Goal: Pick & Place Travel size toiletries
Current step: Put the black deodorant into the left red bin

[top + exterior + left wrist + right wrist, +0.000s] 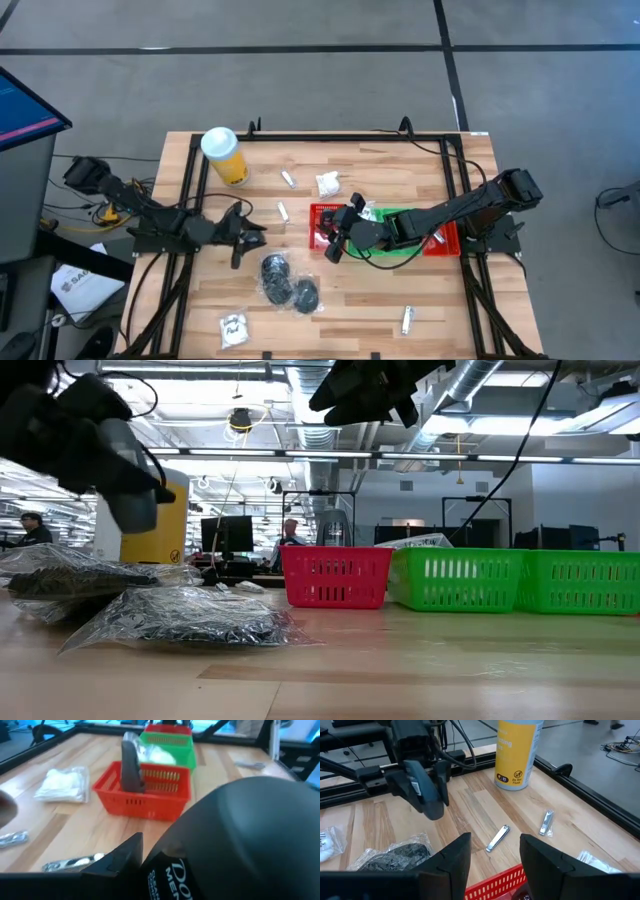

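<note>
**Two bags up front, right end effector released over the red tray**

Two clear bags of black round pieces lie nearest, touching each other at the near middle of the table (420, 170): one bag (275, 268) to the left, the other (305, 295) just right of it and nearer.

There are two white sachets on the bare wood, one (234, 328) at the near edge left of the bags and one (327, 183) far of the red tray (318, 212). A third white packet (366, 212) sits in the green tray (410, 214).

There are three silver pieces: two (287, 179) (283, 211) between the can (225, 155) and the red tray, and one (407, 319) near the right front.

The low view shows one red tray and two green ones in a row.

The left end effector (247, 238) hangs above the table, left of the red tray and just far of the bags. It is clenched on a dark item.

The right arm reaches left across the trays. The right end effector (495, 855) hovers over the red tray, released, with nothing in it.
</note>
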Controlling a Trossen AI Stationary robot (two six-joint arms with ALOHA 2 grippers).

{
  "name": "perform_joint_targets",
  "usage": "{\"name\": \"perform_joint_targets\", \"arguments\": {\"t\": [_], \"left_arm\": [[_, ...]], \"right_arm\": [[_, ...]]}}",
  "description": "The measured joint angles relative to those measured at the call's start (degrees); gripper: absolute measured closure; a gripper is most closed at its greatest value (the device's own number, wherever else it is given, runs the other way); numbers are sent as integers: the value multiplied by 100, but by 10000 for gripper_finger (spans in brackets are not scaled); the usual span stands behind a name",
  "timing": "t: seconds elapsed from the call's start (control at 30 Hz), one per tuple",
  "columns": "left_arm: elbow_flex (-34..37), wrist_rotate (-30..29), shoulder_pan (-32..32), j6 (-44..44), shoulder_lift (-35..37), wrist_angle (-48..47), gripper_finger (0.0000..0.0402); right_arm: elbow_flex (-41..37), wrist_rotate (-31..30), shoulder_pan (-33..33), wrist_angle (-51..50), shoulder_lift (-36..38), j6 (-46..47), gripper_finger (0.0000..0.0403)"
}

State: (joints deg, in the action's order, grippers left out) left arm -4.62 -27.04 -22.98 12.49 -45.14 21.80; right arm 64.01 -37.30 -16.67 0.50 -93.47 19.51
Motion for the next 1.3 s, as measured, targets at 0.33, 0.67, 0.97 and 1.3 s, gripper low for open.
{"name": "perform_joint_targets", "arguments": {"t": [0.33,0.67,0.97,1.3], "left_arm": [[-156,487,382,-15,-555,815,220],[-1092,967,783,-330,-1687,918,220],[-1816,1789,1391,-423,-2871,1314,220],[-2344,2295,1745,-520,-3528,1417,220]], "right_arm": [[0,0,0,-1,0,0,244],[0,0,1,-1,0,0,244],[0,0,1,1,0,0,244],[0,0,32,2,0,0,244]]}}
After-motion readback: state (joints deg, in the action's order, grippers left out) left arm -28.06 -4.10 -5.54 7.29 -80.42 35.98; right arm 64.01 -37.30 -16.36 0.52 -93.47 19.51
